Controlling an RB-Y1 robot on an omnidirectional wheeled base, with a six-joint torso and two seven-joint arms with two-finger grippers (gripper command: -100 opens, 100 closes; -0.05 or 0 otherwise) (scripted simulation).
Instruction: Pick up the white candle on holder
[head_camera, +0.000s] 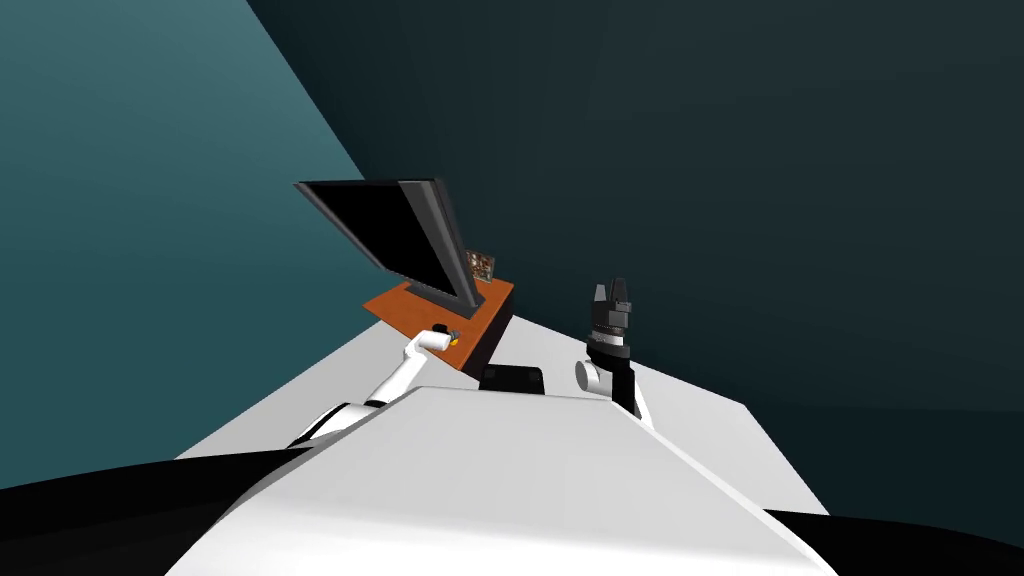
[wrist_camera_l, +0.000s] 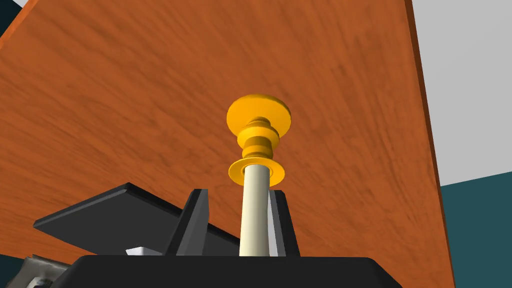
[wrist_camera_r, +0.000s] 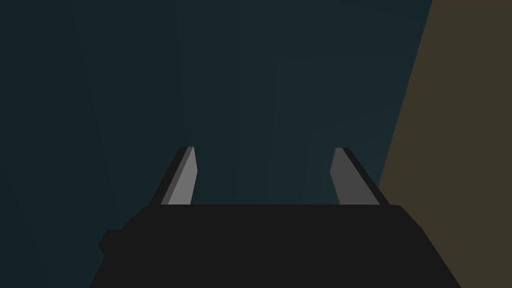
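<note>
Left gripper (wrist_camera_l: 238, 192) reaches down over wood-brown tabletop (wrist_camera_l: 125, 100), beside TV (head_camera: 400, 235). Cream candle (wrist_camera_l: 255, 215) runs straight out between its fingers, long axis along them, into yellow holder (wrist_camera_l: 258, 135) standing on top. Fingers narrowed: one seems touching the candle, a gap at the other, so probably not clamped. Right gripper (wrist_camera_r: 262, 150) is raised well apart, fingers wide.

Dim dark-teal walls (head_camera: 700, 150), evenly lit orange tabletop (wrist_camera_l: 150, 100), sharp focus, wide-lens splay toward the corners.
</note>
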